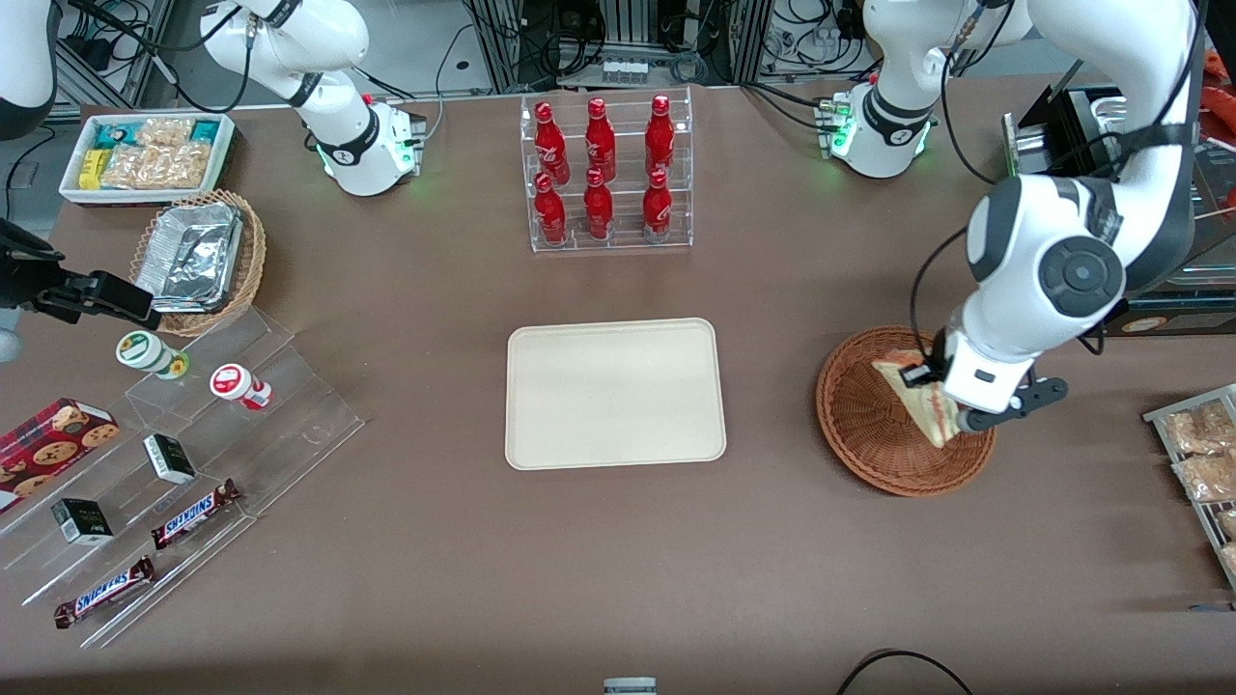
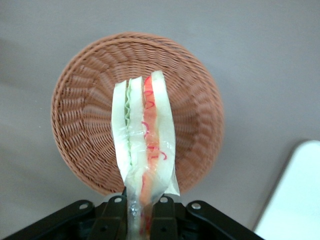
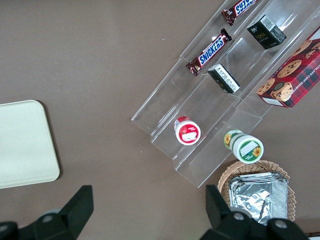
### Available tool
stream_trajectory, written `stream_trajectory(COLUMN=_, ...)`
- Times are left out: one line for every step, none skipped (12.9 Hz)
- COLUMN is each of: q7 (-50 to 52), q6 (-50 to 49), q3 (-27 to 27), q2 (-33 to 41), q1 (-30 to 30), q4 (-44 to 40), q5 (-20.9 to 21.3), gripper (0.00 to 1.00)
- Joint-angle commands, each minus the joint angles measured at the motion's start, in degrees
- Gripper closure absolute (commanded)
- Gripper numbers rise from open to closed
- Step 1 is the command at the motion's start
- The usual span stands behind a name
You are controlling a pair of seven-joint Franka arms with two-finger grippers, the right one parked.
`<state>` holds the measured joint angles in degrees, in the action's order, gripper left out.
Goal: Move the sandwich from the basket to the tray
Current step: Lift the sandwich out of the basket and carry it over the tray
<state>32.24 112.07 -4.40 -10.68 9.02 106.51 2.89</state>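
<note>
My left gripper (image 1: 951, 425) is shut on the clear-wrapped sandwich (image 1: 922, 401) and holds it above the reddish-brown wicker basket (image 1: 859, 425). In the left wrist view the sandwich (image 2: 145, 135) stands edge-on with green, orange and red filling, pinched at its narrow end between the black fingers (image 2: 112, 220); the basket (image 2: 80, 125) lies below it, with nothing else seen in it. The cream tray (image 1: 615, 393) lies flat at the table's middle, bare, toward the parked arm from the basket; its corner shows in the wrist view (image 2: 295, 200).
A clear rack of red bottles (image 1: 603, 174) stands farther from the camera than the tray. A wire rack of snack bags (image 1: 1202, 463) sits at the working arm's table edge. Acrylic steps with snacks (image 1: 164, 463), a tan foil-tray basket (image 1: 198, 256) and a white snack box (image 1: 145, 154) lie toward the parked arm's end.
</note>
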Motion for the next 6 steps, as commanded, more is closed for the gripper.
stream_trajectory(q7=0.8, q6=-6.2, q3=0.4, q2=-2.7, q1=6.3, q4=-8.1, q5=-0.4, gripper=1.0)
stream_trajectory(q7=1.8, q6=-6.2, q3=0.4, q2=-3.1, q1=8.5, q4=-9.1, q5=-0.4, gripper=1.0)
stream_trajectory(q7=2.5, q6=-6.0, q3=0.4, q2=-4.2, q1=11.2, q4=-10.1, q5=-0.4, gripper=1.0)
stream_trajectory(q7=4.5, q6=-5.9, q3=0.4, q2=-6.3, q1=13.9, q4=-12.1, q5=-0.4, gripper=1.0)
stream_trajectory(q7=9.0, q6=-5.9, q3=0.4, q2=-9.3, q1=17.7, q4=-15.4, q5=0.1, gripper=1.0)
stream_trajectory(q7=10.3, q6=-5.9, q3=0.5, q2=-11.9, q1=19.6, q4=-18.1, q5=0.1, gripper=1.0)
